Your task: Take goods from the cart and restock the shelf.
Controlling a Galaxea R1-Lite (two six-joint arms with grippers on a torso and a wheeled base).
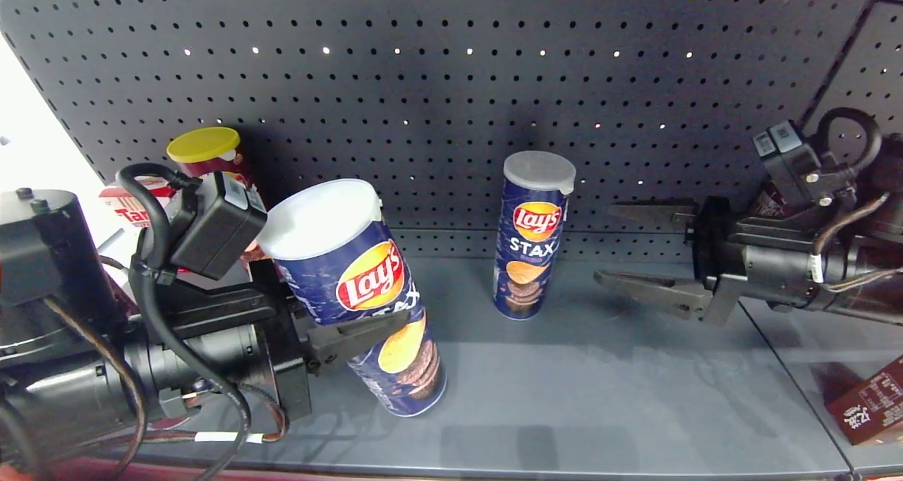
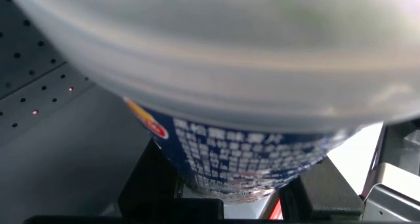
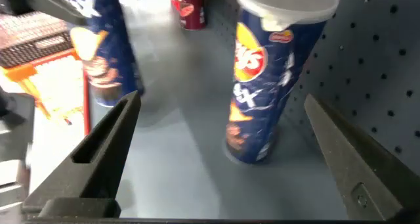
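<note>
The left gripper [image 1: 356,312] is clamped round a blue chip can [image 1: 360,276] at lower left of the head view. The can tilts, white lid on, base down at the grey shelf [image 1: 621,396]. At right, the right gripper [image 1: 605,245] gapes wide, holding nothing, near a second blue can [image 1: 530,238] standing upright at centre — lidded too, contents unseen.

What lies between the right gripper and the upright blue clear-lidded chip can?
Nothing; head view shows only bare grey shelf between the right gripper and the upright blue chip can.
</note>
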